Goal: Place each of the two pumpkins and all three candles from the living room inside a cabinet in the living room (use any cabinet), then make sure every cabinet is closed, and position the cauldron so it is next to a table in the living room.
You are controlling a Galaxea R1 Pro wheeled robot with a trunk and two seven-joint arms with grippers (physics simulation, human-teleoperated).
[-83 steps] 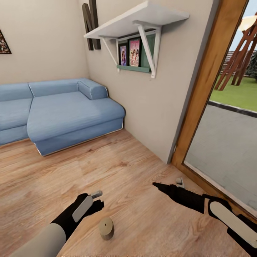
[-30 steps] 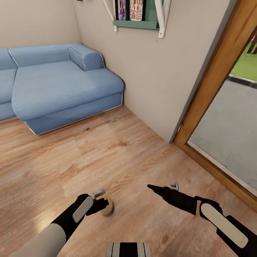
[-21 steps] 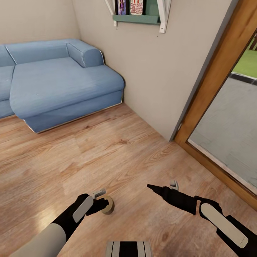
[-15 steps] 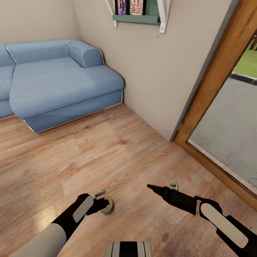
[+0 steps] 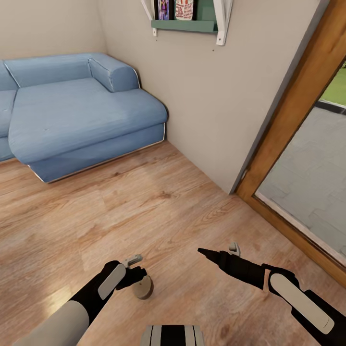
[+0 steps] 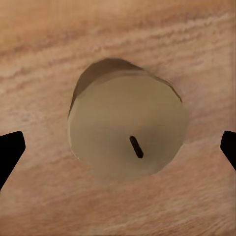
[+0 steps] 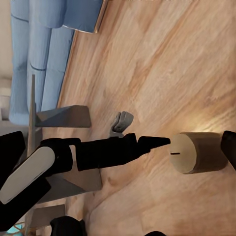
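As the left gripper (image 6: 118,147) hovers over a candle (image 6: 128,130), the pickup step is in hand.
The candle stands on the wood floor (image 5: 158,206), centred between jaws spread wide apart; next, lower and close. Right gripper (image 5: 202,251): jaws' state unclear. Beyond, the blue sofa (image 5: 81,120).

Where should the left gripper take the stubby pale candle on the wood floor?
Probably by its round side wall, from straight above: the stubby pale candle stands upright on the wood floor, wick up, and the open left gripper already straddles it, untouched.
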